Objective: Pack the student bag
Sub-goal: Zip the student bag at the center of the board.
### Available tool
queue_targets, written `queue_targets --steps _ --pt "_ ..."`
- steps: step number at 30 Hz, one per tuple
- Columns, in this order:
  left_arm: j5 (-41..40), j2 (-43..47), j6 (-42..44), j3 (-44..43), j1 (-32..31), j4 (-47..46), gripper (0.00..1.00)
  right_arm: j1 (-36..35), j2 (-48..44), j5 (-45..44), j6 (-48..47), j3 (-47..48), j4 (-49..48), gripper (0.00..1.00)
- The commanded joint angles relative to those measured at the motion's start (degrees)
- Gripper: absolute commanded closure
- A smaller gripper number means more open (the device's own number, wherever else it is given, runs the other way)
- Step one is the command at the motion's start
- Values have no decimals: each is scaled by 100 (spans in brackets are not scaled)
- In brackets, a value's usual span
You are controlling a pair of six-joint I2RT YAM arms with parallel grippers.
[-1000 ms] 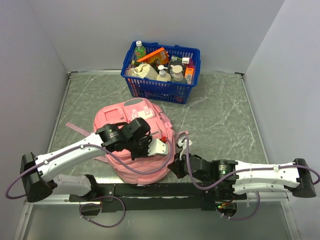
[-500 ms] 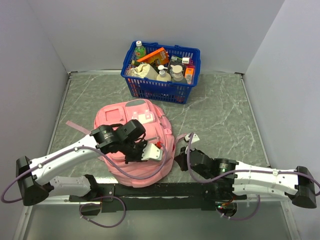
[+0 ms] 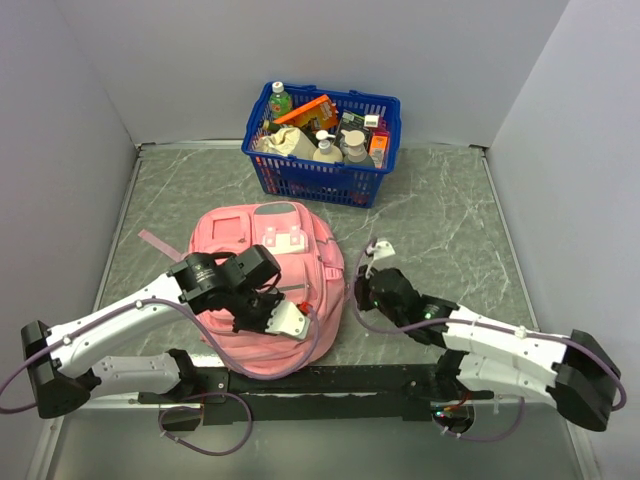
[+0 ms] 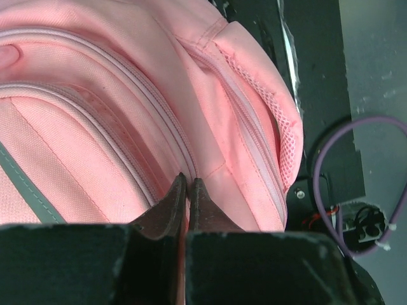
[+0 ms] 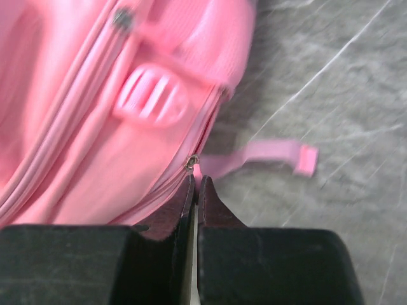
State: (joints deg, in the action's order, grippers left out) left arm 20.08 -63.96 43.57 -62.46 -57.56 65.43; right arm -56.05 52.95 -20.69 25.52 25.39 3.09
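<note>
The student bag [image 3: 262, 255], a soft pink backpack, lies flat on the grey table in the top view. My left gripper [image 3: 264, 311] is over its near half. In the left wrist view that gripper [image 4: 189, 181] is shut, pinching a thin fold of the student bag [image 4: 114, 127] beside a zip seam. My right gripper [image 3: 358, 291] is at the bag's right edge. In the right wrist view it [image 5: 196, 182] is shut on the pink pull tab just below the metal zip slider [image 5: 191, 161] of the student bag [image 5: 95, 127].
A blue plastic basket [image 3: 310, 178] full of bottles and packets stands at the back, against the wall. A loose pink strap [image 5: 261, 155] trails on the table right of the bag, and another strap [image 3: 158, 243] on its left. A black rail [image 3: 330, 380] runs along the near edge.
The right gripper has travelled away from the near edge along the bag's right side. The left gripper has slid toward the near edge, and the bag's top now lies flatter and more exposed.
</note>
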Motion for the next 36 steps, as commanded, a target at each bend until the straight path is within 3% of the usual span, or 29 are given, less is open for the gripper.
queue_targets --steps 1,5,10,16,17,19,20,22,23,25,28,31,34,36 --pt "295 218 266 -126 -27 1200 99 674 723 -24 -591 352 -757 100" --pt "137 183 213 -267 -27 1025 99 903 1304 170 -680 765 -995 100" --pt "-153 -45 -181 -521 -27 59 99 1078 1377 214 -627 1082 -803 100" --pt "5 -1309 -375 -2066 -27 -987 96 1490 1007 302 -574 1380 -336 100" --pt "-12 -1912 -428 -2887 -36 -979 64 1579 1024 302 -566 1477 -22 100" --pt "-144 -2574 -779 -3927 -36 -596 19 1929 1173 328 -539 1810 252 100" --pt "-214 -3178 -797 -5011 -36 -323 4 2071 1252 372 -548 1916 506 100" --pt "-354 -3578 -754 -5836 -27 265 4 2282 1454 390 -557 2249 779 100" --pt "-512 -3657 -754 -6153 8 277 4 2326 1499 399 -618 2312 859 85" --pt "-654 -3440 -937 -5999 104 24 4 2405 1508 460 -644 2392 1035 76" --pt "-759 -2702 -1386 -5375 613 -714 3 2730 1394 785 -601 2436 1114 52" --pt "-629 -2043 -1834 -5067 1499 -1119 4 3012 1420 1066 -469 2707 1351 38" --pt "-619 -1508 -2282 -4332 2877 -1593 3 2986 1306 1216 -320 2867 1536 23" --pt "-793 -1182 -2545 -3821 3302 -2067 4 2785 1009 1252 -319 2762 1475 12"
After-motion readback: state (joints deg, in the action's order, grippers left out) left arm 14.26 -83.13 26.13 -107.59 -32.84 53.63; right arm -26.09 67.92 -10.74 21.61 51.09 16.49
